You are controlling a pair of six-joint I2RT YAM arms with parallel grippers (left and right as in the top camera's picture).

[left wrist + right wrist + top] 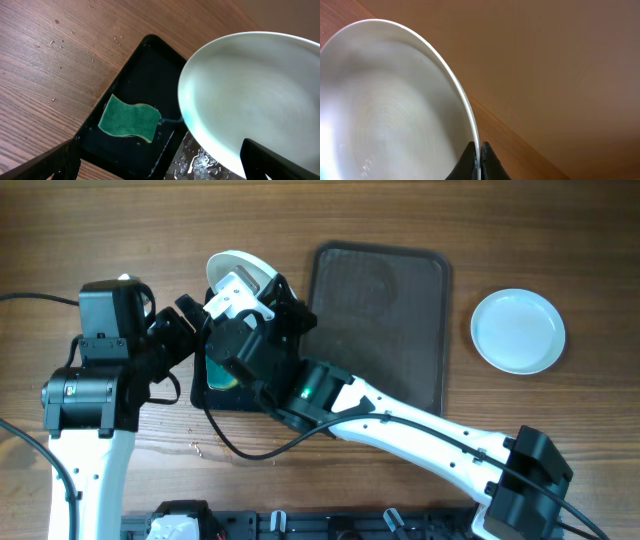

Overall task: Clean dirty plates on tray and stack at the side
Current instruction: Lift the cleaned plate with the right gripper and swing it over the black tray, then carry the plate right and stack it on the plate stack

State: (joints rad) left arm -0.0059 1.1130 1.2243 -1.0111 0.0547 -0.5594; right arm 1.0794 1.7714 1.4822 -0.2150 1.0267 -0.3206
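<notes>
On a wood-grain table (100,230), all items are arranged. The left jaws are spread wide, grasping nothing. A round white plate (395,110) is held tilted by its rim in the clenched right jaws, near a small glossy black tray (135,65) containing a green sponge (129,119). Beyond, a large dark brown rectangular tray (380,330) is placed, a second white plate (517,330) beside it.

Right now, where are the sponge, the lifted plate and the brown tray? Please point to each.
sponge (129,120), left wrist view, middle of its green top.
lifted plate (395,115), right wrist view, its white inner face.
brown tray (385,330), overhead view, its bare floor.
</notes>
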